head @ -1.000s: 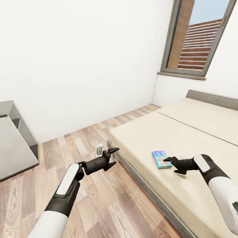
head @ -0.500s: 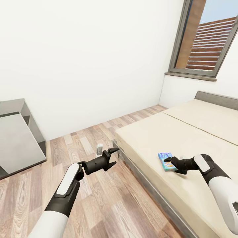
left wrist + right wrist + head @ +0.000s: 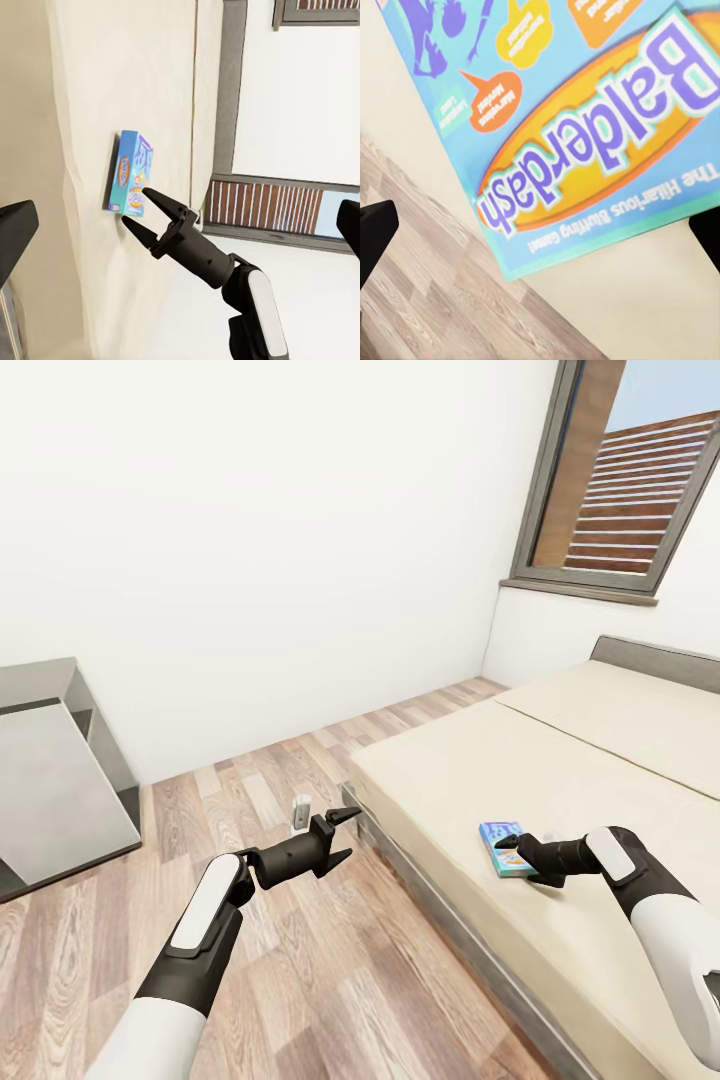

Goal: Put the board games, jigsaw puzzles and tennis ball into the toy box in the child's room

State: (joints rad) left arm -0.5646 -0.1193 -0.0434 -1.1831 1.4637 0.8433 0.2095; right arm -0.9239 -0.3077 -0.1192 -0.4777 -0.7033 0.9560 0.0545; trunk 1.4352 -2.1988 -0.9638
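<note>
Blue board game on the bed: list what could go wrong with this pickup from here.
1. The board game lies flat on the mattress, so the open right gripper may push it along rather than get a finger under it.
2. It sits near the bed's edge; a nudge could tip it onto the wood floor.
3. The open left gripper hangs beside the bed frame and might bump it if the base shifts.

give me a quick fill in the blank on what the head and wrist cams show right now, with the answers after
1. The blue board game lies on the ____.
2. The title printed on its lid reads ____.
3. The ____ gripper is open at that game, jaws spread.
4. The left gripper hangs open over the ____ floor.

Answers: bed; Balderdash; right; wood-plank
</note>
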